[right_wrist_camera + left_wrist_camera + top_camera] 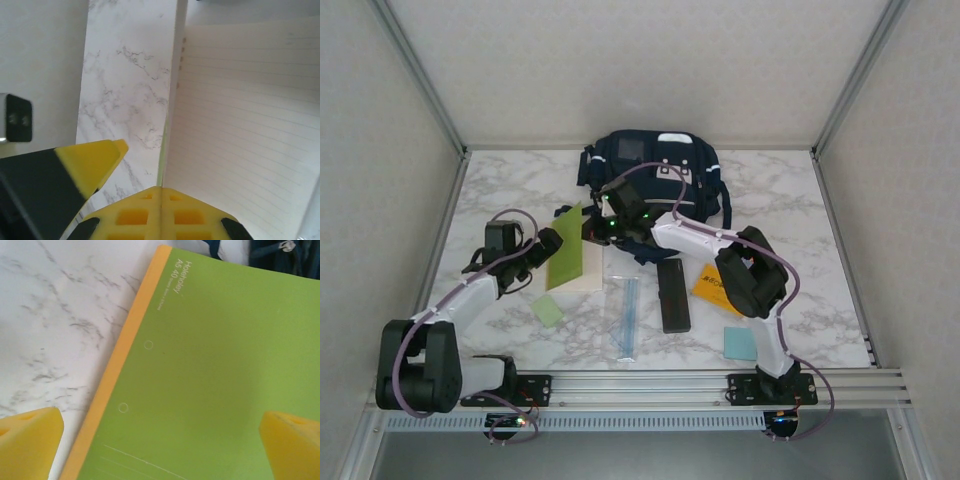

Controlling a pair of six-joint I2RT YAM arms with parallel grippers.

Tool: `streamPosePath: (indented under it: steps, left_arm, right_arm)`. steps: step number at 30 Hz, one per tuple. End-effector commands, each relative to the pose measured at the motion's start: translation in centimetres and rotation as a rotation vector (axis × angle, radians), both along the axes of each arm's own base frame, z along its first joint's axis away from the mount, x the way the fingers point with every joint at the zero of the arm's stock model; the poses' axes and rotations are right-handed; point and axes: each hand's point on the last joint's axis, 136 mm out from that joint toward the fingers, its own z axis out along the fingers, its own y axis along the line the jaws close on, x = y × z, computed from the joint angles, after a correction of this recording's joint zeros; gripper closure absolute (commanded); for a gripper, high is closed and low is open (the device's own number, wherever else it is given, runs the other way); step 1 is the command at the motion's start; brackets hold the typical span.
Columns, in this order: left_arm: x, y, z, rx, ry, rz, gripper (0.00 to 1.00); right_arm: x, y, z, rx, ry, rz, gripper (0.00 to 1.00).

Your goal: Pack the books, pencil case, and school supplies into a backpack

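right pincer (161, 215) is pinching shut on the cover edge of the lime-green book (215, 365). Cover only by the look of it; lined pages are hanging open beside it. left pincer (160, 450) is hovering wide over that cover, gripping nothing. book is lying tilted on the bench (800, 250), just on the near side of the backpack (655, 170). I'd be closing the left on the spine side, clamping the whole block before lifting; otherwise pages are going to fan out at the bag mouth. can't tell if the mouth is open.
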Motion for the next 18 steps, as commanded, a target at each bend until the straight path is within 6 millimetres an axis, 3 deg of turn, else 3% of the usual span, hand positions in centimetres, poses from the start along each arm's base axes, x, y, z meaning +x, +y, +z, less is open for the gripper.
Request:
streamPosePath:
  steps: [1, 12, 18]
  left_arm:
    - [1.1, -1.4, 1.2, -0.093, -0.079, -0.048, 0.0]
    - [1.8, -4.2, -0.1, -0.251, -0.109, -0.14, 0.0]
    - [2.0, -6.5, -0.2, -0.297, -0.132, -0.193, 0.03]
  right_arm:
    - [-0.4, -1.5, 4.1, 0.066, -0.062, 0.053, 1.0]
    - [1.1, -6.5, 5.9, 0.102, -0.058, 0.015, 1.0]
    - [1.4, -7.3, 5.3, 0.101, -0.044, 0.0, 1.0]
